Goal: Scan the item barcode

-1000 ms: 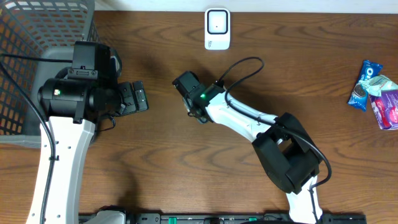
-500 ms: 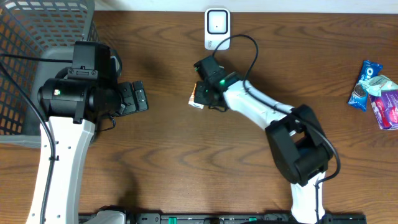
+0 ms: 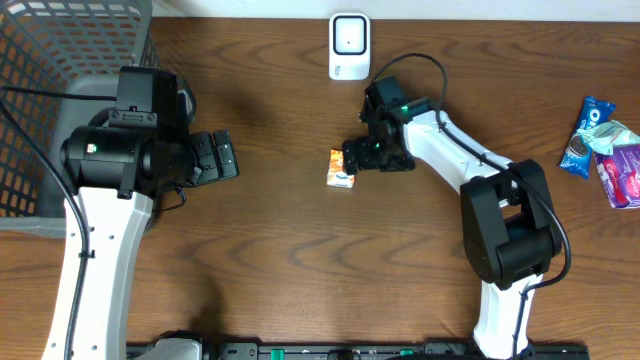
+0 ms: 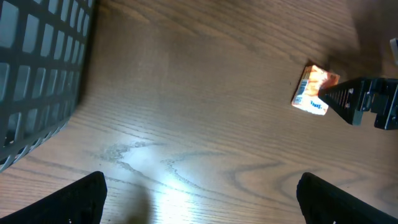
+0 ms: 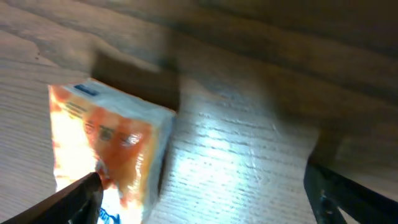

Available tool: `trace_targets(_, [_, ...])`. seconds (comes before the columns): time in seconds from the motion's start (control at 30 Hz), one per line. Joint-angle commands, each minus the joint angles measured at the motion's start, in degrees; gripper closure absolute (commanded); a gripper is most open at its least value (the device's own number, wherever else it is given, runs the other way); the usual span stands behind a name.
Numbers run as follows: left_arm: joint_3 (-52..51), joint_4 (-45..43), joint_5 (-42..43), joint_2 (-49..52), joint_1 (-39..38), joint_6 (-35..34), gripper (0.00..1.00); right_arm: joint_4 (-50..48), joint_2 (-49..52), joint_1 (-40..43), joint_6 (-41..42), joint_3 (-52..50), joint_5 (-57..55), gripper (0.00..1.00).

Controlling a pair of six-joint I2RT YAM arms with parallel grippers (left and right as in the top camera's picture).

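While the left gripper hangs open, the right gripper gapes beside the orange packet, probably setting a grip for the scanner.

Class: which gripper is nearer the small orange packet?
Right. The right gripper sits just beside the orange packet, on its right in the overhead view; the left gripper is far off to its left.

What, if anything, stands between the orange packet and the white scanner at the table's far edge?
Nothing visible does. Bare table runs from the orange packet to the white scanner. The right gripper, jaws open, sits close beside the packet, at the edge of that path rather than across it.
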State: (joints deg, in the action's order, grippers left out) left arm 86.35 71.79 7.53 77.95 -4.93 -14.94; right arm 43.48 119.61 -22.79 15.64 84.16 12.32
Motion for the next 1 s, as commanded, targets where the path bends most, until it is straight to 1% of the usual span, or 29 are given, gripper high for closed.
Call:
trace_targets(0.0, [1.14, 0.17, -0.33, -0.09, 0.15, 0.74, 0.02, -1.11, -1.18, -0.5, -0.42, -0.46, 2.56, 0.01])
trace_targets(0.07, [1.14, 0.17, -0.33, -0.09, 0.15, 0.74, 0.02, -1.86, -1.18, -0.5, 2.19, -0.46, 6.8, 0.01])
trace_targets(0.1, [1.14, 0.17, -0.33, -0.09, 0.15, 0.76, 0.02, -1.95, -1.18, -0.5, 3.26, -0.46, 8.83, 0.04])
trace_targets(0.13, [1.14, 0.17, -0.33, -0.09, 0.15, 0.74, 0.02, -1.95, -1.18, -0.5, 4.5, -0.46, 10.32, 0.08])
trace_targets(0.17, [1.14, 0.17, -0.33, -0.09, 0.15, 0.74, 0.02, -1.88, -1.18, -0.52, 5.92, -0.46, 10.88, 0.16])
trace_targets(0.23, [1.14, 0.17, -0.33, -0.09, 0.15, 0.74, 0.02, -1.05, -1.18, -0.5, 9.62, -0.46, 10.95, 0.29])
trace_targets(0.3, [1.14, 0.17, -0.33, -0.09, 0.15, 0.74, 0.02, -0.57, -1.18, -0.5, 11.54, -0.46, 10.95, 0.41])
trace_targets(0.37, [1.14, 0.17, -0.33, -0.09, 0.15, 0.76, 0.02, -0.48, -1.18, -0.5, 11.82, -0.46, 10.62, 0.48])
trace_targets(0.5, [1.14, 0.17, -0.33, -0.09, 0.15, 0.76, 0.02, -0.5, -1.18, -0.5, 16.28, -0.46, 7.43, 0.49])
trace_targets(0.6, [1.14, 0.17, -0.33, -0.09, 0.15, 0.74, 0.02, -1.36, -1.18, -0.57, 18.95, -0.46, 7.28, 0.51])
trace_targets(0.77, [1.14, 0.17, -0.33, -0.09, 0.15, 0.74, 0.02, -2.25, -1.16, -0.57, 19.71, -0.55, 7.21, 0.53])
trace_targets(0.83, [1.14, 0.17, -0.33, -0.09, 0.15, 0.74, 0.02, -2.8, -1.16, -0.63, 20.96, -0.9, 7.23, 0.56])
trace_targets(0.93, [1.14, 0.17, -0.33, -0.09, 0.15, 0.76, 0.02, -4.37, -1.16, -1.18, 21.68, -2.23, 7.28, 0.57])
trace_targets(0.97, [1.14, 0.17, -0.33, -0.09, 0.15, 0.74, 0.02, -4.92, -1.16, -1.42, 22.05, -2.82, 7.26, 0.55])
